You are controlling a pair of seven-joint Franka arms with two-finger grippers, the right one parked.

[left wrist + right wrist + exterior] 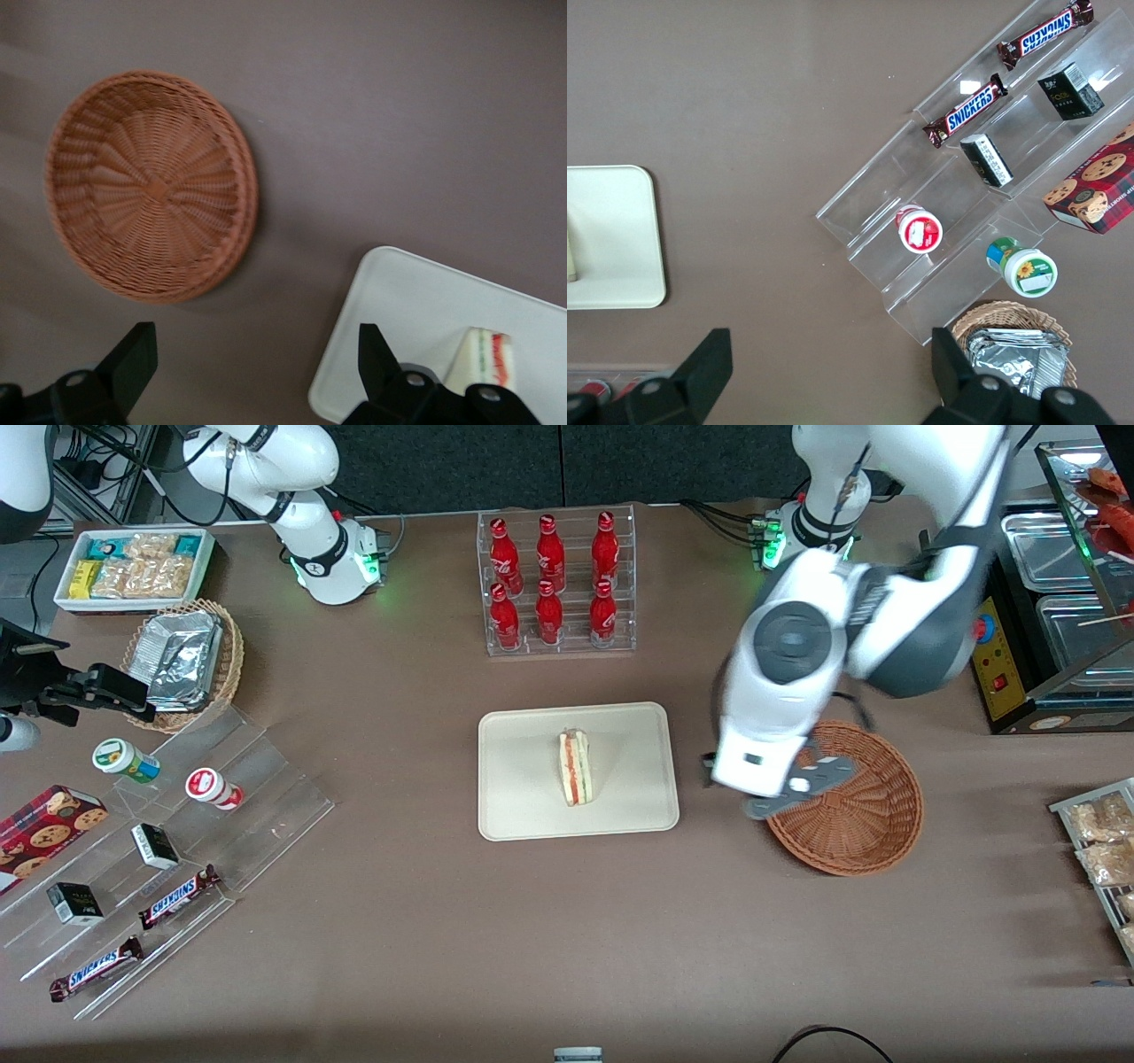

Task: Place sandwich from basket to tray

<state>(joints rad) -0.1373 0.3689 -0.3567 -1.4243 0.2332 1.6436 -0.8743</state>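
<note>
The sandwich (574, 769), a pale bread wedge with a red-orange stripe, stands on edge in the middle of the cream tray (523, 810). The reddish-brown wicker basket (864, 824) sits beside the tray toward the working arm's end and holds nothing. My left gripper (735, 778) hovers above the bare table between tray and basket, overlapping the basket's rim in the front view. In the left wrist view the gripper (255, 341) is open wide and empty, with the basket (151, 186), the tray corner (416, 301) and the sandwich (485, 354) below it.
A clear rack of red bottles (554, 580) stands farther from the front camera than the tray. A tan basket with foil packets (182, 660), a white snack bin (133, 567) and a clear stepped stand with snacks (159, 850) lie toward the parked arm's end. A metal warmer (1054, 620) stands at the working arm's end.
</note>
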